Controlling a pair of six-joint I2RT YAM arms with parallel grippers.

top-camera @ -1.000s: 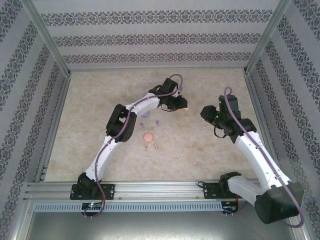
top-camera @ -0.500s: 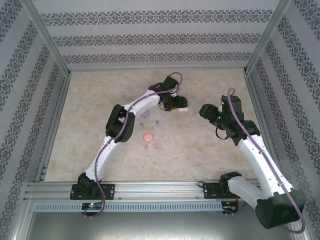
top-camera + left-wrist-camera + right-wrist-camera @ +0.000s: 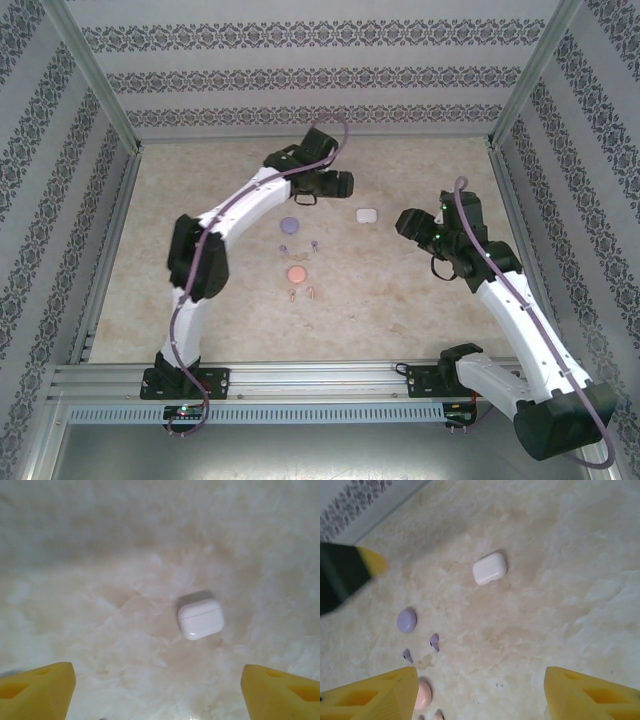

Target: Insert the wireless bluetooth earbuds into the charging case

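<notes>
Across the enclosure floor spreads a pale marbled table (image 3: 420, 300), closed in by walls (image 3: 300, 80) papered with bands of dark ornamental print.

Left arm (image 3: 240, 205): it rises from its base at the near rail, bends at a dark elbow, then sweeps forward and to the right, so the left gripper (image 3: 340, 183) hangs near the back of the table. Its yellow fingertips (image 3: 37, 690) stand spread wide with nothing between them.

Right arm (image 3: 510, 300): it leans forward and to the left from its base, wrist cocked, with the right gripper (image 3: 405, 220) aimed towards the table's middle. Its yellow fingertips (image 3: 370, 697) are likewise parted wide and hold nothing.

A white charging case (image 3: 366, 214) lies flat on the table between the two grippers, apart from both. It is closed, glossy and plain, with a lid seam across it. Well to its left sits a round purple case (image 3: 291, 226), and nearer the arm bases a round pink case (image 3: 296, 273).

Two purplish earbuds (image 3: 314, 244) lie loose on the marble between the purple and pink cases. Two pinkish earbuds (image 3: 311, 292) lie just on the near side of the pink case. All four rest outside the cases.
</notes>
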